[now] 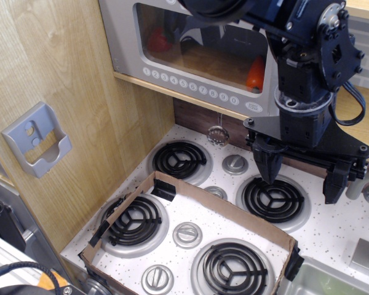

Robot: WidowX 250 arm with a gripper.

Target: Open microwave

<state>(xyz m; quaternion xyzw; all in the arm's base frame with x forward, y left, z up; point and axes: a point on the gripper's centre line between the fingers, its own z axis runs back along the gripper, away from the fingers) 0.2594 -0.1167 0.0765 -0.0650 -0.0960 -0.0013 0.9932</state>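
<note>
Microwave sitting high at the top of the frame on a pale wooden shelf, its grey plastic door shut, clear window with rounded corners showing blurred red and orange shapes inside, row of small round white number buttons running along the lower edge. Right side of the microwave lying hidden behind the black robot arm, so handle not visible. Gripper hanging below and in front of the microwave's right end, two dark tapered fingers spread wide apart, pinching nothing, hovering over the back right burner. Speckled white stovetop lying beneath, carrying four black coiled ring burners set in shiny round metal trays, with ribbed silver knobs between them. Thin brown cardboard strip standing on edge around the front part of the stovetop, held at corners by black clips. Small round metal strainer dangling from the shelf edge against the dark backsplash. Grey plastic wall holder, boxy with an open front, fixed to the light wood-grain panel on the left.
</note>
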